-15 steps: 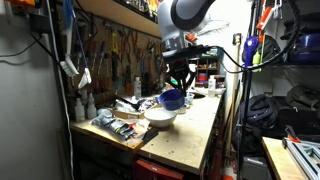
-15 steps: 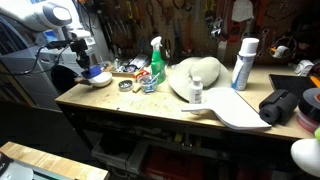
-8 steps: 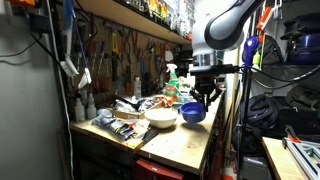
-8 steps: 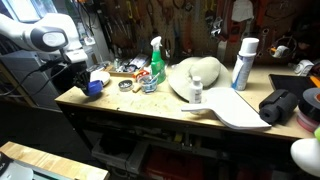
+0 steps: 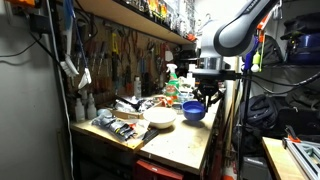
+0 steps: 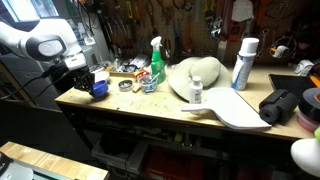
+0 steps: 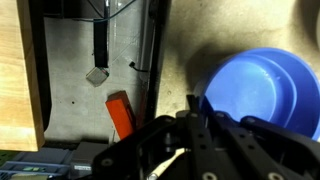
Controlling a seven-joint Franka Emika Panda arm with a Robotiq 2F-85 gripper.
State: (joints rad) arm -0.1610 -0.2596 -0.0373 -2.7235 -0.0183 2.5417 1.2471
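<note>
My gripper [image 5: 207,98] is shut on the rim of a blue bowl [image 5: 194,112] and holds it low over the wooden workbench [image 5: 185,145], close to its edge. In both exterior views the bowl [image 6: 98,88] hangs about level from the fingers [image 6: 90,80]. A white bowl [image 5: 160,117] stands on the bench beside it. In the wrist view the blue bowl [image 7: 258,92] fills the upper right, its rim at the dark fingers [image 7: 198,108]. Whether the bowl touches the bench is unclear.
A green spray bottle [image 6: 156,62], a pale rounded object [image 6: 197,77], a small bottle [image 6: 196,93], a white spray can [image 6: 242,64] and a black roll [image 6: 282,104] stand on the bench. Tools hang on the back wall. An orange object [image 7: 120,113] lies on the floor below.
My gripper has carried the blue bowl away from above the white bowl, across the bench towards its edge, and has lowered it slightly.
</note>
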